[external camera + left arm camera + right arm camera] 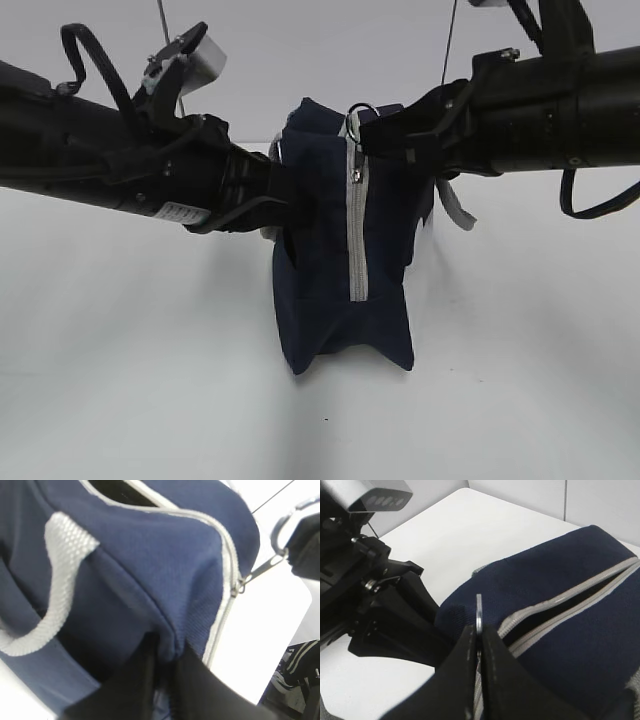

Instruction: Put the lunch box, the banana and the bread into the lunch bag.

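Bag (pixel 330 250) is standing upright mid-table (pixel 120 380), narrow end with the grey zipper (pixel 357 230) facing the exterior camera. Both arms are coming in at the bag's top, one from each side.

Left gripper (pixel 165 667) is pinching a fold of the navy fabric at the bag's corner, fingers (pixel 135 690) closing on the cloth, just beside the zipper line. A grey handle (pixel 55 585) is looping down the bag's side next to it.

Right gripper (pixel 479 637) is pinching the metal pull ring (pixel 479 611), fingers (pixel 497 680) pressed together on it, ring sticking up edge-on between them. In the exterior view the ring (pixel 362 110) is sitting at the top of the bag's end.

Zipper is partly open along the top; dark gap is showing between the two grey tracks in the right wrist view. Can't tell what's inside. Box, banana and bread aren't showing in any view.
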`<state>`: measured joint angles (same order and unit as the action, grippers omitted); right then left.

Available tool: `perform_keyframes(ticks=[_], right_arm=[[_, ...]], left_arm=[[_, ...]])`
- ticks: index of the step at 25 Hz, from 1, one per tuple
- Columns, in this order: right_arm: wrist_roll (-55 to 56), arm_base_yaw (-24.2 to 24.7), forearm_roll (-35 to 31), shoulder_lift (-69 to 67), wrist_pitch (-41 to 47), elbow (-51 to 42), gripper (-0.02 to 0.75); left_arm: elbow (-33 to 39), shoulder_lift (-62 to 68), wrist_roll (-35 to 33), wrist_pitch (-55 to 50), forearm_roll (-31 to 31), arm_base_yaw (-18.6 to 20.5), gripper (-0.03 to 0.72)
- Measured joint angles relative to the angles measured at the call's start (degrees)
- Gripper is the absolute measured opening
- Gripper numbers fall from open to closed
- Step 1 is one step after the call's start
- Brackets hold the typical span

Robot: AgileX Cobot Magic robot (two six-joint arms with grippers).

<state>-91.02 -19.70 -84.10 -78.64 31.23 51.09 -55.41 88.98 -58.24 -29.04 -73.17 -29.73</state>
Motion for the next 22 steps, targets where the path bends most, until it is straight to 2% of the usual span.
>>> perform_keyframes(ticks=[2, 3, 10, 15, 22], right_arm=[[0.0, 0.0, 0.0, 0.0, -0.1, 0.0, -0.016], [0.0, 0.0, 0.0, -0.1, -0.3, 0.0, -0.016], [0.0, 0.0, 0.1, -0.1, -1.2, 0.4, -0.016], [0.0, 0.1, 3.4, -0.2, -0.4, 3.7, -0.016], [0.0, 3.1, 6.0, -1.0, 0.3, 7.7, -0.016]], left_arm=[[0.0, 0.0, 0.0, 0.0, 0.0, 0.0, 0.016], [0.0, 0.0, 0.0, 0.0, 0.0, 0.0, 0.008], [0.0, 0.1, 0.0, -1.9, 0.6, 0.0, 0.004], [-0.1, 0.1, 0.0, -3.3, 3.1, 0.0, 0.003], [-0.2, 0.1, 0.0, -4.6, 4.8, 0.0, 0.003]])
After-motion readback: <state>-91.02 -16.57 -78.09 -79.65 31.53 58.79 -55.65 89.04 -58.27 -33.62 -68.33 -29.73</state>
